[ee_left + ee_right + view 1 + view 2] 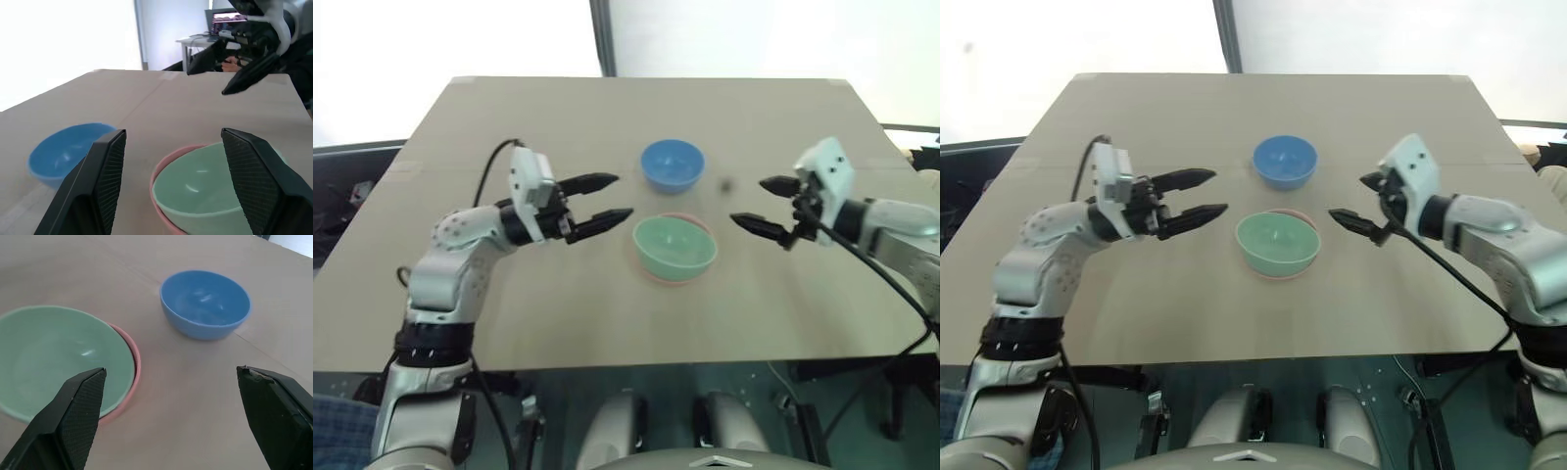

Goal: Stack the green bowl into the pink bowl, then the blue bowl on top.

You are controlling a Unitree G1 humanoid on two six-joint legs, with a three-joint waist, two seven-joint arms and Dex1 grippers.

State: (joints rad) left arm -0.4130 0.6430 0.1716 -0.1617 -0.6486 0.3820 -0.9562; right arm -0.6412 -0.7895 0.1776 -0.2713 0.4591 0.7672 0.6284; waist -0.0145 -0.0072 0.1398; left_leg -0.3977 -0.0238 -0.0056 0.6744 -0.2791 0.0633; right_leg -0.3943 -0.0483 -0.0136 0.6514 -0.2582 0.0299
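The green bowl [674, 245] sits nested inside the pink bowl [658, 277], whose rim shows as a thin ring around it, at the table's middle. Just behind them stands the blue bowl [672, 164], upright and alone. My left gripper [607, 203] hovers open to the left of the nested pair, its fingers pointing at them with nothing between. My right gripper [762, 204] hangs open to the right of the bowls, also empty. In the right wrist view the green bowl [54, 360] and the blue bowl [205, 303] lie ahead of the open fingers.
The bowls rest on a tan table [558, 117] whose front edge runs close to my arms. A cable [881, 279] trails from my right wrist. A desk with a screen [227, 22] stands beyond the table's right side.
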